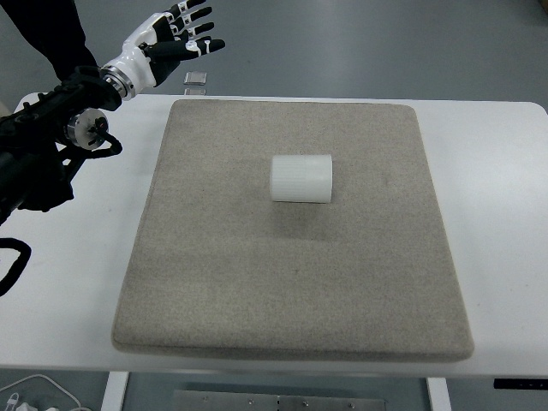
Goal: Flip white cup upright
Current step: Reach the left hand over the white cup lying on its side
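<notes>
One white ribbed cylindrical cup (300,178) lies on its side a little above the middle of a square beige felt mat (291,282), its long axis running left to right across the picture. Which end is the mouth cannot be told from this angle, and nothing can be seen inside it. A soft shadow falls on the mat just below the cup.

The mat covers most of a white rectangular surface (497,257), leaving bare white margins on the left, right and far sides. Just past the mat's far-left corner, a small silvery square object (196,79) lies near the far edge of the surface; its nature is too small to tell. Beyond the surface is a smooth grey floor (385,43). Below the near edge, part of the surface's frame shows, and white cables (34,396) lie at the lower left corner.

The left hand (171,43), white and black with jointed fingers, hangs in the air over the far-left corner of the surface, well apart from the cup. Its fingers are spread and reach toward the right, holding nothing. Its black forearm (51,137), hung with cables, comes in from the left edge.
</notes>
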